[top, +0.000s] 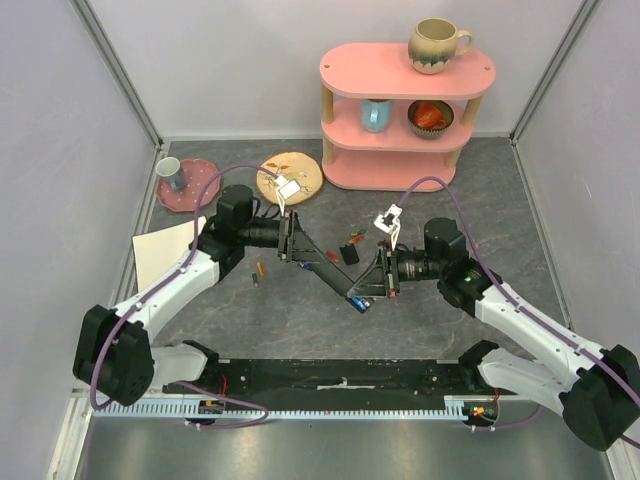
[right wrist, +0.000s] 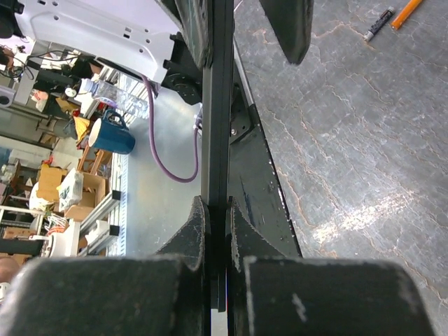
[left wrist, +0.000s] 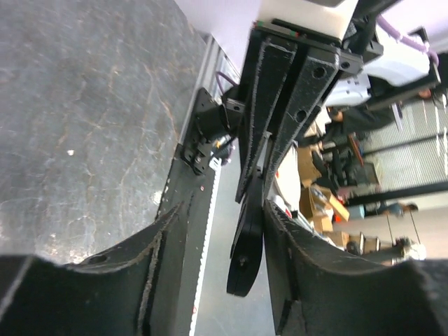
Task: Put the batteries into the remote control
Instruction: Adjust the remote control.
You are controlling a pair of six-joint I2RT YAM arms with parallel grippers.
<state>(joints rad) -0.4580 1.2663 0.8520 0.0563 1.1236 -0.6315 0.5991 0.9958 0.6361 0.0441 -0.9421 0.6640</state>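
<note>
Right hand [right wrist: 217, 213] pinches the remote [right wrist: 217, 105] edge-on above the surface [right wrist: 364, 140]; left hand [left wrist: 222, 231] seems spread around its other end.

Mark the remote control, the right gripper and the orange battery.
remote control [top: 326, 268]: top external view, middle of the bar.
right gripper [right wrist: 218, 211]: right wrist view, midway between fingertips.
orange battery [right wrist: 407, 12]: right wrist view, mid-body.

The worktop [top: 500, 200] is dark grey with pale marbled veins. The remote control [top: 328, 271] is matte black. Far right, a pink shelf [top: 405, 70] carries a light blue mug [top: 376, 114].
</note>
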